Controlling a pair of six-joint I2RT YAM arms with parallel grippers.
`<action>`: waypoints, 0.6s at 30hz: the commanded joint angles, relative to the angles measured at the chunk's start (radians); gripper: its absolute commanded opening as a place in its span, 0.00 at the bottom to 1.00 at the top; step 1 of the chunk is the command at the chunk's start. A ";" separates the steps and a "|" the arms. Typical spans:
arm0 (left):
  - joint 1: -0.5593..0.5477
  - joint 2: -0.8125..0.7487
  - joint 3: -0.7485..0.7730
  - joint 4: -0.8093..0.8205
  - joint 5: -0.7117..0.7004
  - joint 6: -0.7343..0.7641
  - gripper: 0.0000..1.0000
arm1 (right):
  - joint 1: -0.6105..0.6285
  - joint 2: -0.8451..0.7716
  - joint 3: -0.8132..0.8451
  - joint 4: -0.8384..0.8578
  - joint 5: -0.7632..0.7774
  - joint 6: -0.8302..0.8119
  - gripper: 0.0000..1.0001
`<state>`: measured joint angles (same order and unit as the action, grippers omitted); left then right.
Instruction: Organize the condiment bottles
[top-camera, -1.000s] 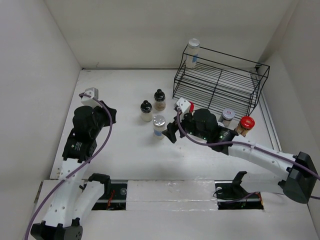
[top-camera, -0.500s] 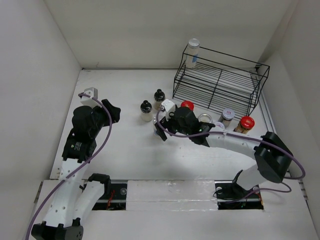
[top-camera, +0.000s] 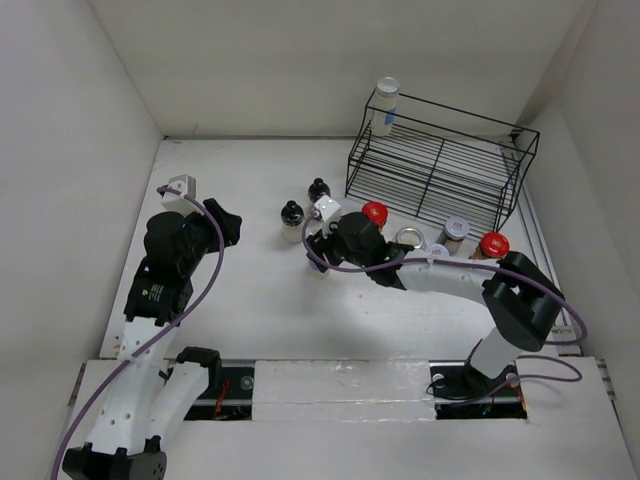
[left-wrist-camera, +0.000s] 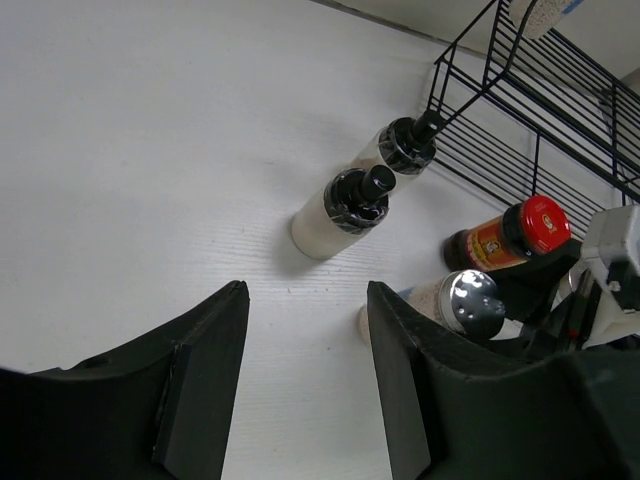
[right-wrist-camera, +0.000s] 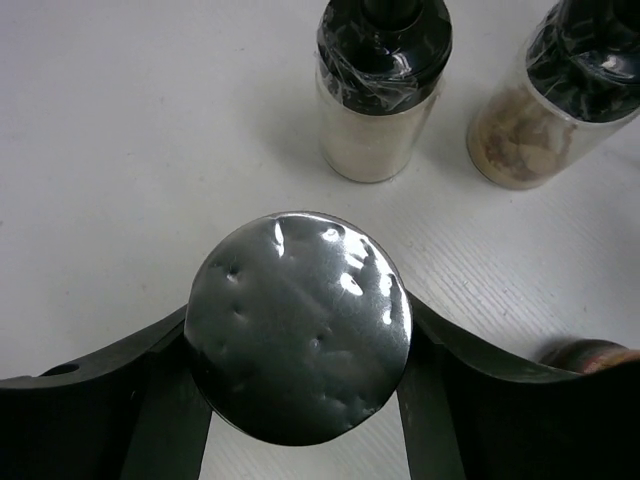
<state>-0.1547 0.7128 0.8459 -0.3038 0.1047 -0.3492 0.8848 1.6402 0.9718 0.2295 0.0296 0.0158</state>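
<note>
My right gripper (right-wrist-camera: 300, 330) is shut on a silver-lidded bottle (right-wrist-camera: 300, 325) that stands on the table; its fingers hug the lid on both sides. From the top view the gripper (top-camera: 322, 250) covers that bottle. It also shows in the left wrist view (left-wrist-camera: 465, 305). Two black-capped bottles (top-camera: 291, 222) (top-camera: 319, 190) stand just behind it, one pale (right-wrist-camera: 380, 90), one with brown contents (right-wrist-camera: 555, 110). A red-capped amber bottle (top-camera: 375, 213) stands to its right, another (top-camera: 492, 245) farther right. My left gripper (top-camera: 222, 225) is open and empty, left of the group.
A black wire rack (top-camera: 440, 165) stands at the back right with one silver-lidded bottle (top-camera: 385, 105) on its top left corner. Three pale-lidded jars (top-camera: 408, 238) (top-camera: 455, 230) stand in front of the rack. White walls enclose the table.
My right arm has come down to the silver-lidded bottle, and its fingers now sit around the lid. The left arm has barely moved.
</note>
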 joint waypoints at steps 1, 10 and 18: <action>0.006 -0.012 0.004 0.037 0.020 0.006 0.46 | 0.008 -0.161 0.047 0.116 0.027 0.006 0.45; 0.006 -0.021 0.004 0.037 0.009 0.006 0.46 | -0.263 -0.362 0.275 -0.047 -0.011 -0.051 0.44; 0.006 -0.010 0.004 0.037 0.015 0.006 0.46 | -0.621 -0.108 0.675 -0.131 -0.102 -0.039 0.44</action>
<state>-0.1547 0.7090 0.8459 -0.3038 0.1108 -0.3489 0.3202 1.4445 1.5055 0.0849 -0.0238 -0.0231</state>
